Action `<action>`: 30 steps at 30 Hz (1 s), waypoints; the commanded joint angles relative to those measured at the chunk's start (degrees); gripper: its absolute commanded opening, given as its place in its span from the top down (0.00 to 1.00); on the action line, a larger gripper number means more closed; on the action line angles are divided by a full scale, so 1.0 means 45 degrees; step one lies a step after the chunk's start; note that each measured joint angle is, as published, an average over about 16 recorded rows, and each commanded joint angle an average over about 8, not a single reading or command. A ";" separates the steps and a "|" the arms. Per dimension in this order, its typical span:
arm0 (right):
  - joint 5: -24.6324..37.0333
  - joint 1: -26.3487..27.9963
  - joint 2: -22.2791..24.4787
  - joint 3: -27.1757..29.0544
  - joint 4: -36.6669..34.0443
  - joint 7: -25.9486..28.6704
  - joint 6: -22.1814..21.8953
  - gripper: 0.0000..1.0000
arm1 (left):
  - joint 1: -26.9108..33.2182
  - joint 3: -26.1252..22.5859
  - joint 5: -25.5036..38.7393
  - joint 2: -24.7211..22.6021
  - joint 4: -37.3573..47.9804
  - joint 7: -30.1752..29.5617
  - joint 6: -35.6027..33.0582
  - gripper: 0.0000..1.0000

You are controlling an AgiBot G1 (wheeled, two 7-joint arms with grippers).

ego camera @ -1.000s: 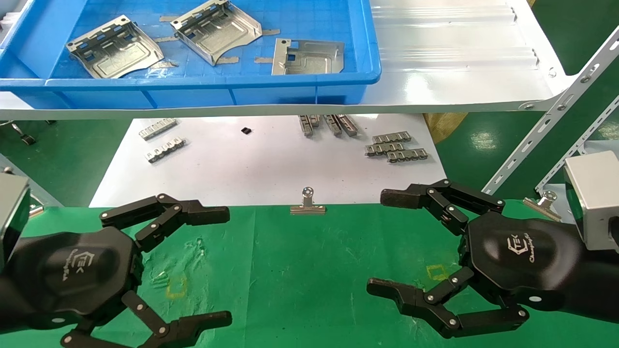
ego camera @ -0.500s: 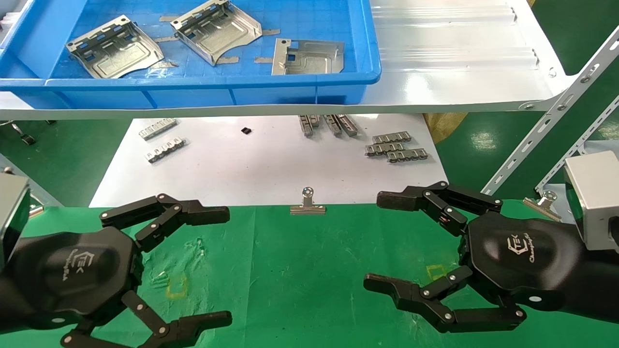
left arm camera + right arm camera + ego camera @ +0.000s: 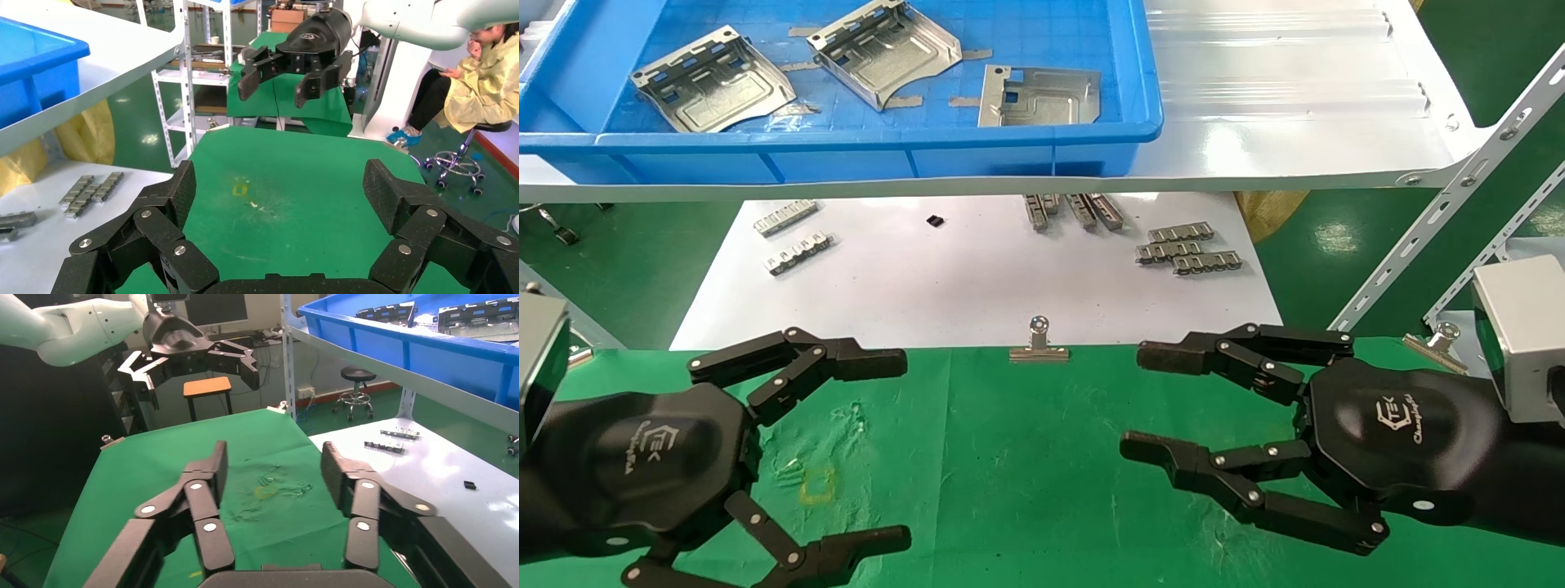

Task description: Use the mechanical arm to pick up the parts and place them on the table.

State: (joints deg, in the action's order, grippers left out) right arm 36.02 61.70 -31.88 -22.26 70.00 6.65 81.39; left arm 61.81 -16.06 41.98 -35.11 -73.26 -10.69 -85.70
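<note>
Right gripper and left gripper are hovering spread over the table (3 parts lying far).

Parts in blue bin, both end effectors apparently empty

There are three parts, about ten small notched strips, five binder clips and two grippers.
</note>
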 commanded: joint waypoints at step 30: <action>0.0000 0.0000 0.0000 0.0000 0.0000 0.0000 0.0000 1.00 | 0.3164 -0.0343 0.1826 -0.0960 0.0962 -0.0357 0.1386 0.00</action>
State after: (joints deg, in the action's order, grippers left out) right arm 36.02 61.71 -31.88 -22.26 70.00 6.65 81.39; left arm 77.05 -18.45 51.13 -40.68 -66.43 -11.97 -79.66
